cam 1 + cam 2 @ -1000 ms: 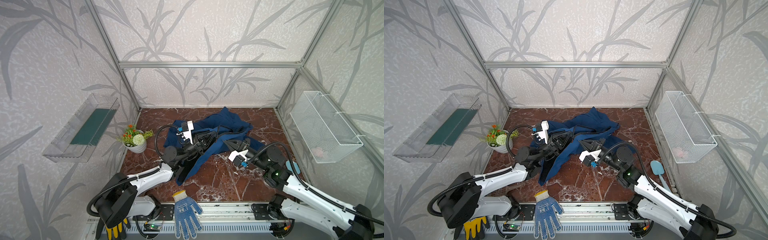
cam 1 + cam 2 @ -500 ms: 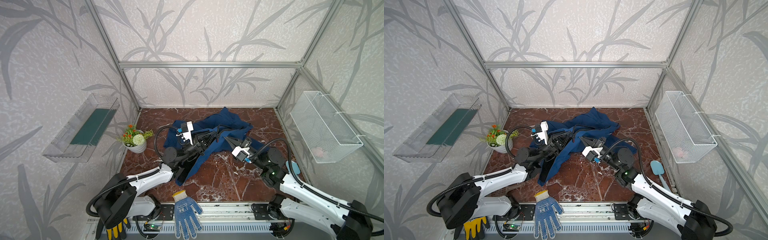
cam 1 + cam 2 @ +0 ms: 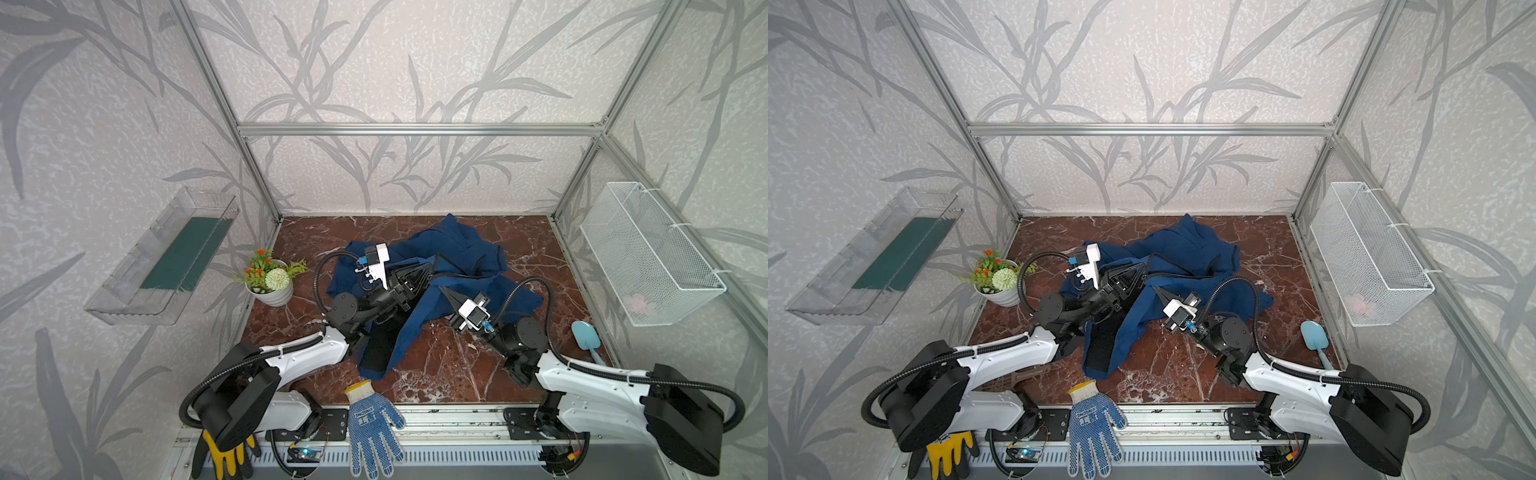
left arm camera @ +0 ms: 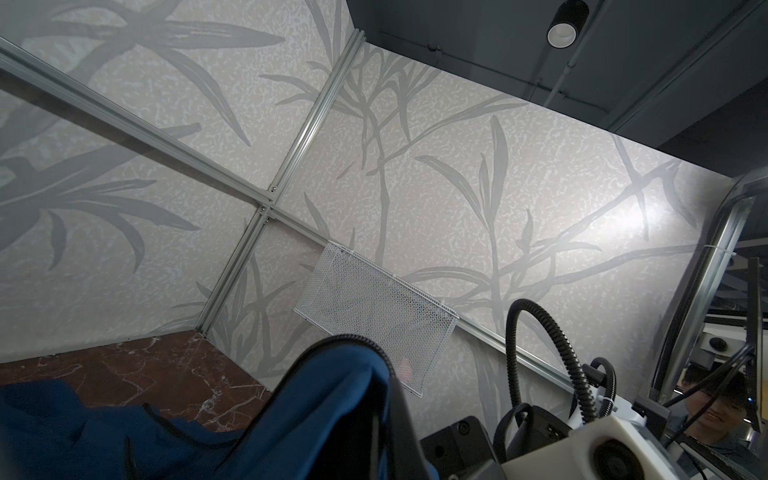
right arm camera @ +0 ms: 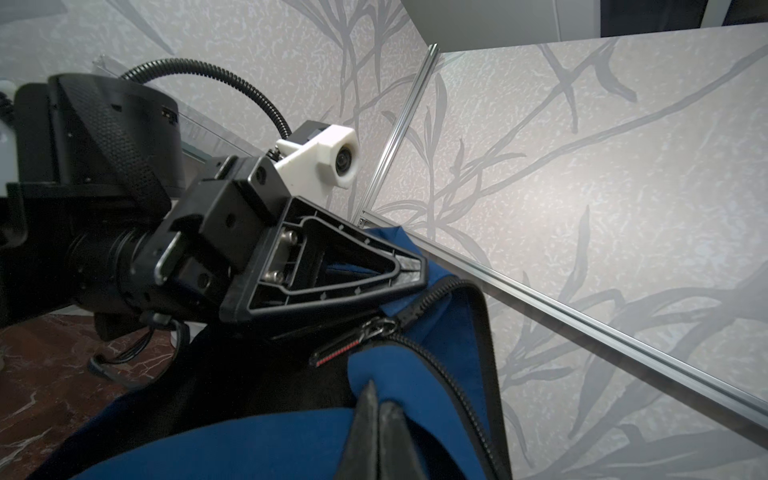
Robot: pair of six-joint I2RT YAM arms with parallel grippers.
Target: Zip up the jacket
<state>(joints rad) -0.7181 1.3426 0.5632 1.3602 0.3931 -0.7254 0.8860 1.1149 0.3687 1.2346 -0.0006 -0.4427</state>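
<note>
Right end effector (image 3: 443, 290) shifted; jacket (image 3: 465, 249) diagonal.

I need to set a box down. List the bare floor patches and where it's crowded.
Free: back-right corner, between the jacket and wire basket; front centre, between jacket hem, dotted glove and right arm. Crowded: mid-floor, around the left gripper and right gripper.

No lettering can be read anywhere
</note>
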